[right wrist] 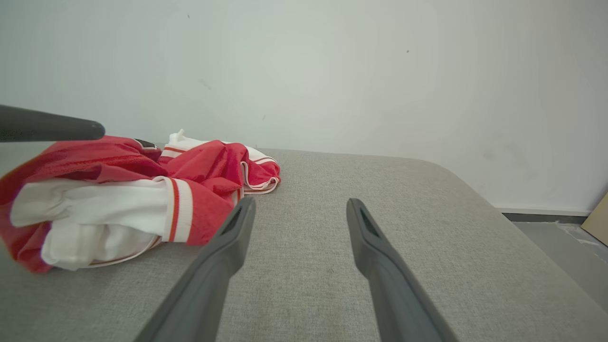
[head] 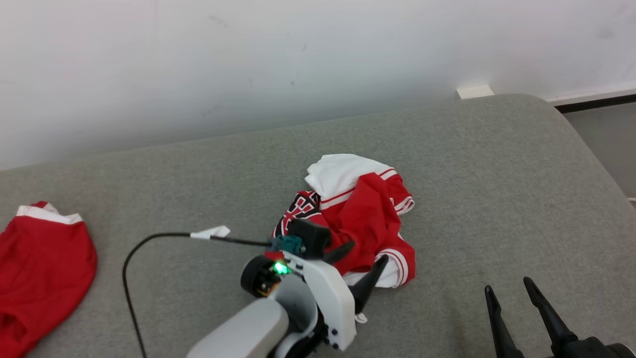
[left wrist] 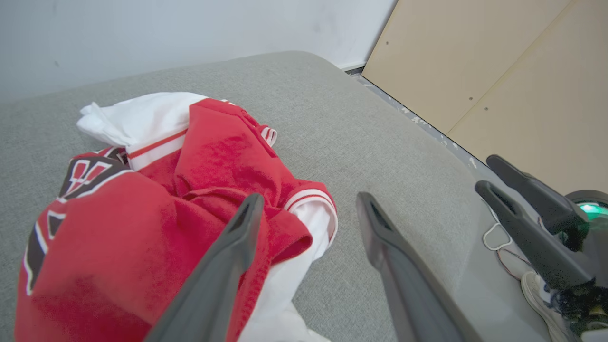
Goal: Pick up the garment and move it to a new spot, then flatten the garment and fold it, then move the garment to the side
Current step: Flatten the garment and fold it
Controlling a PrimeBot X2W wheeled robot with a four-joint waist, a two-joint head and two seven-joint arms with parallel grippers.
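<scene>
1. Garment [head: 357, 214]: red/white w/ black lettering, crumpled heap, mid grey pad [head: 497, 199].
2. Left gripper [head: 366, 251]: fingers spread wide over heap's near edge, mid pad; nothing pinched.
3. Right gripper [head: 508, 284]: spread, empty, pad's near-right part.
4. 2nd red garment [head: 44, 268]: pad's left edge.
5. Black cable [head: 126, 268]: loops over pad's near-left.
</scene>
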